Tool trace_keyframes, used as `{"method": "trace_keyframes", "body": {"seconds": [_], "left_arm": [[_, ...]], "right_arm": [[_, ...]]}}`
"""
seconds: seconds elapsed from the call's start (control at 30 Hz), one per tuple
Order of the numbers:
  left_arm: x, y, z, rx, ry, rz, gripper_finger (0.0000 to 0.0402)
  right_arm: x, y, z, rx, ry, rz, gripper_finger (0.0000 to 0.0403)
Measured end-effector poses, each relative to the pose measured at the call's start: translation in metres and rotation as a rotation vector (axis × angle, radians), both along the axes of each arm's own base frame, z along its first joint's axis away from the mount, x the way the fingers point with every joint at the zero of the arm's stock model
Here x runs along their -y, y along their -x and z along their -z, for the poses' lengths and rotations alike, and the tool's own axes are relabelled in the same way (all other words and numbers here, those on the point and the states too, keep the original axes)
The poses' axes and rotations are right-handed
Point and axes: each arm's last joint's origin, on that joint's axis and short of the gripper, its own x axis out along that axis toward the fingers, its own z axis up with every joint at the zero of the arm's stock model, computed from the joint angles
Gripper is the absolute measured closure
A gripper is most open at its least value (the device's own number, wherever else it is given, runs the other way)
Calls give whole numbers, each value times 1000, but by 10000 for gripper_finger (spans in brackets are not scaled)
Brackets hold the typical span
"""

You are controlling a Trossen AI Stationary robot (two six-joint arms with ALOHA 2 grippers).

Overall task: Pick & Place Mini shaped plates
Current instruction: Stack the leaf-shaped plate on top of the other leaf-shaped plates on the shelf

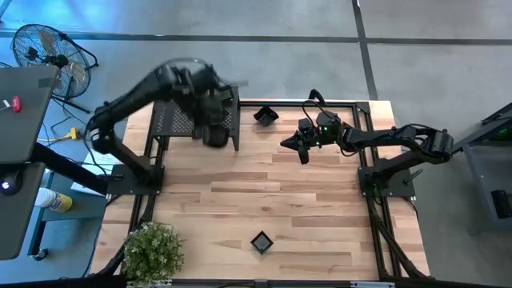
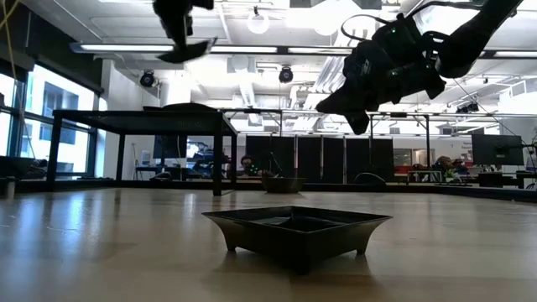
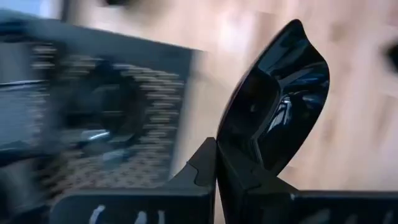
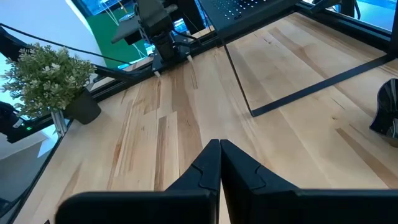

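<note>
My left gripper (image 1: 216, 134) hangs high over the near right corner of the black perforated shelf (image 1: 178, 120), shut on a glossy black mini plate (image 3: 280, 106). In the low view that plate (image 2: 189, 50) shows tilted under the gripper, above the shelf top (image 2: 143, 116). A square mini plate (image 1: 262, 242) rests on its feet near the table's front edge. Another mini plate (image 1: 266, 115) lies at the far edge. My right gripper (image 1: 300, 148) hovers shut and empty over the table's middle right. My left gripper pinches the mini plate by one rim (image 3: 239, 163) between its two fingers. The fingers point steeply down from above. The plate stands out past the fingertips on edge, its hollow face toward one side, lifted clear of the shelf and the table.
A potted plant (image 1: 152, 252) stands at the near left corner. The shelf takes up the far left of the table; its legs (image 2: 218, 159) reach the tabletop. Bare wood lies between the two resting plates.
</note>
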Motion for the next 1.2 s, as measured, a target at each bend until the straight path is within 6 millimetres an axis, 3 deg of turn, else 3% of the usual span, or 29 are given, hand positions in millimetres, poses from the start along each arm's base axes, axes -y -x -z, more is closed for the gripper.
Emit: {"method": "trace_keyframes", "body": {"seconds": [0.2,0.4,0.77,1.2], "left_arm": [[-68,1,-7,-31,-79,-66,401],[-109,-1,11,-104,-88,-60,401],[-117,-4,20,-188,-151,52,401],[-117,-5,34,-216,-108,99,401]], "right_arm": [[0,0,0,0,-2,1,402],[0,0,0,0,-16,5,402],[0,0,0,-1,-19,12,402],[0,0,0,-2,-15,19,402]]}}
